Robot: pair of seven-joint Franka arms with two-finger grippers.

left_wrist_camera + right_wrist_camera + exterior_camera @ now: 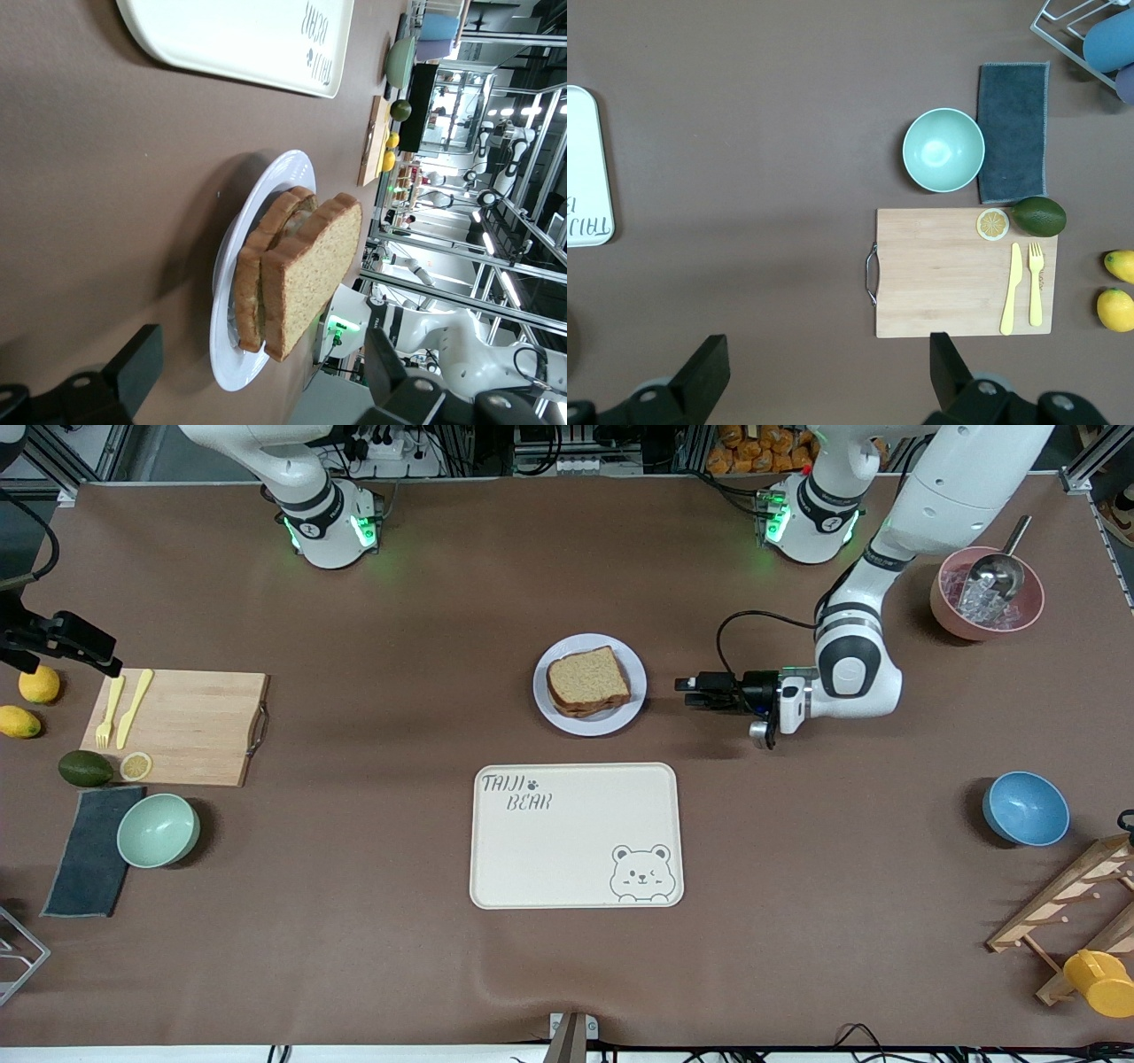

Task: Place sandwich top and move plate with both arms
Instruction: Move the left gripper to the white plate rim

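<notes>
Plate [551,708] next: bring empty, wide-open left tool [687,691] low to rim, level; right tool, open, above tabletop [354,957], stays still.

Brown table [354,921], carrying plate [547,710], cream tray [576,835], cutting board [190,731], green bowl [159,830], blue bowl [1026,808], pink bowl [943,607], dark cloth [84,868].

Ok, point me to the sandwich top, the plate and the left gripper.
sandwich top [587,677]: front view, middle of the tan slice's upper face.
plate [591,725]: front view, bare rim nearest the tray.
left gripper [682,691]: front view, between its open fingertips, beside the plate toward the left arm's end.
</notes>
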